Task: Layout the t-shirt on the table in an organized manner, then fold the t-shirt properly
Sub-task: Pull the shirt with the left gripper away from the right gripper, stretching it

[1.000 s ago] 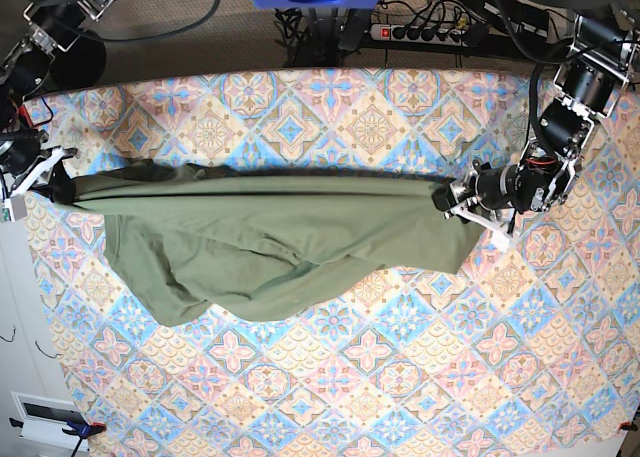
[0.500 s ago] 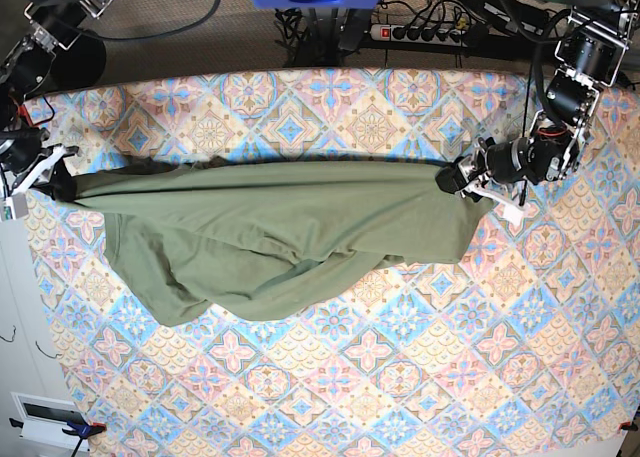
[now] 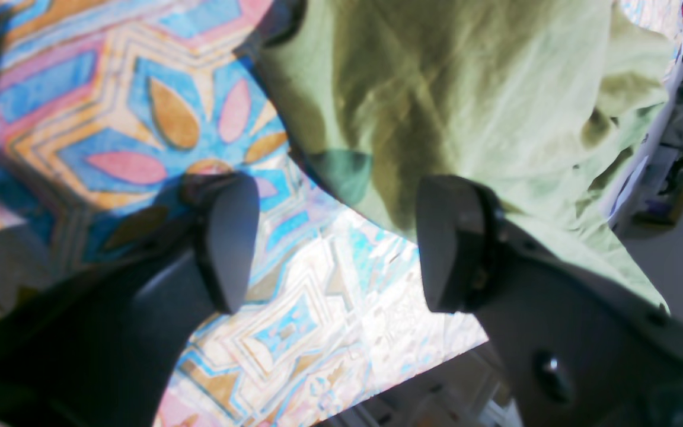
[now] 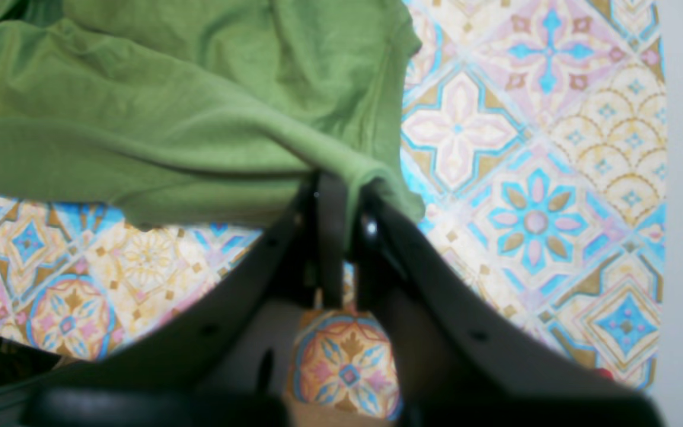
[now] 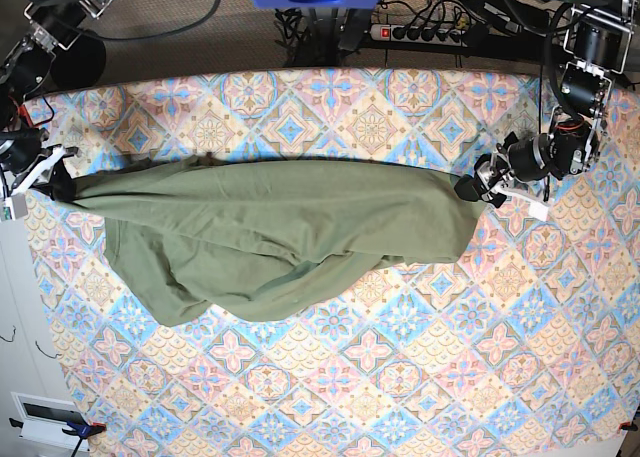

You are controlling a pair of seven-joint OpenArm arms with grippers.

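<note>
Overhead, the olive-green t-shirt lies stretched across the desk, its long top edge running almost straight from nine o'clock to three o'clock, while the lower part sags in a wrinkled bulge toward seven o'clock. At the nine o'clock edge of the desk the right gripper has its jaws clenched on the shirt's corner; the right wrist view shows the two fingers pressed together with a fold of green cloth pinched at their tips, and the fabric fanning out from there toward eleven o'clock over the patterned cover. Over at three o'clock the left gripper sits just beside the shirt's other end. Its jaws stand released: in the left wrist view the two dark pads are set well apart with bare patterned desk showing between them, and the shirt rests on the surface beyond the tips, one pad lying over the cloth's near edge without squeezing it. Whether that pad actually touches the fabric cannot be told. A power strip lies on the floor beyond the desk's twelve o'clock edge, among black cables.
</note>
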